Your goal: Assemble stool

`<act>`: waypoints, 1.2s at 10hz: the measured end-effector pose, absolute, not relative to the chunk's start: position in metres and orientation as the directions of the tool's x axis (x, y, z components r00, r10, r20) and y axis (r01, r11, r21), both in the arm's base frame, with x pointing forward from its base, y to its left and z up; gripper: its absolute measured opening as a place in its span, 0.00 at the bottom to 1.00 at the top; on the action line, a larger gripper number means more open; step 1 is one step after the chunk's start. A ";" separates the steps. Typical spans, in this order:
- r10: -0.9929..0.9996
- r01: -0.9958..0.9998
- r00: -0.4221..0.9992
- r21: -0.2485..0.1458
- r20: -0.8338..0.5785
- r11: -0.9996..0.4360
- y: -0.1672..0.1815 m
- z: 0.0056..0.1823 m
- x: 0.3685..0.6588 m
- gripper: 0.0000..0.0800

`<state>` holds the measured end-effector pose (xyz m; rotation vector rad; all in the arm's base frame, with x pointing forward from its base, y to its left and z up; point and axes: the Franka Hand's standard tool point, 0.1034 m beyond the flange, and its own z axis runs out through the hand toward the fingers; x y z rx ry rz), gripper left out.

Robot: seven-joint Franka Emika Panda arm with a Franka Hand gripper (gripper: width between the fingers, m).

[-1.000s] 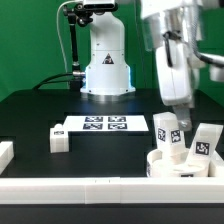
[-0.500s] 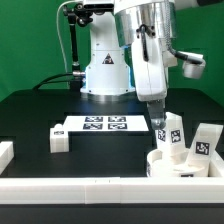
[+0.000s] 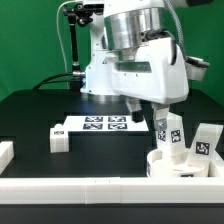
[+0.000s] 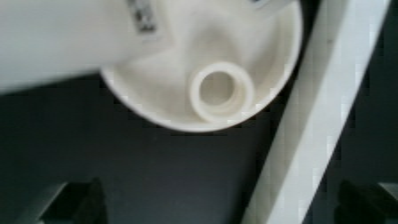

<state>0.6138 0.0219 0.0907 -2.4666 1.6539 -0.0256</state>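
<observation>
The round white stool seat [image 3: 181,166] lies at the exterior view's front right. One tagged leg [image 3: 166,135] stands upright on it. A second leg [image 3: 204,143] stands just to its right, and a third leg [image 3: 58,138] lies loose at the left by the marker board. My gripper [image 3: 148,110] hangs just to the left of the upright leg's top, close to it. In the wrist view the seat [image 4: 187,55] shows a round socket [image 4: 221,91]. The gripper [image 4: 228,205] is open and empty, with dark fingertips [image 4: 71,203] far apart.
The marker board [image 3: 105,125] lies flat at the table's middle. A long white border rail [image 3: 100,190] runs along the front and also shows in the wrist view [image 4: 324,120]. A short rail piece [image 3: 5,152] sits at the left. The robot base [image 3: 107,70] stands behind.
The gripper has moved from above the upright leg toward the exterior view's left. The wrist has turned and the hand now fills more of the view. The legs and seat have not moved.
</observation>
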 end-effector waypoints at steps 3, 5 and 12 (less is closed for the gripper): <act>-0.827 -0.821 0.560 -0.159 -0.042 -0.548 0.014 0.090 0.614 0.81; -0.765 -0.757 0.644 -0.161 -0.024 -0.633 0.013 0.090 0.614 0.81; -0.167 -0.169 0.984 0.020 0.066 -0.985 -0.036 0.067 0.581 0.81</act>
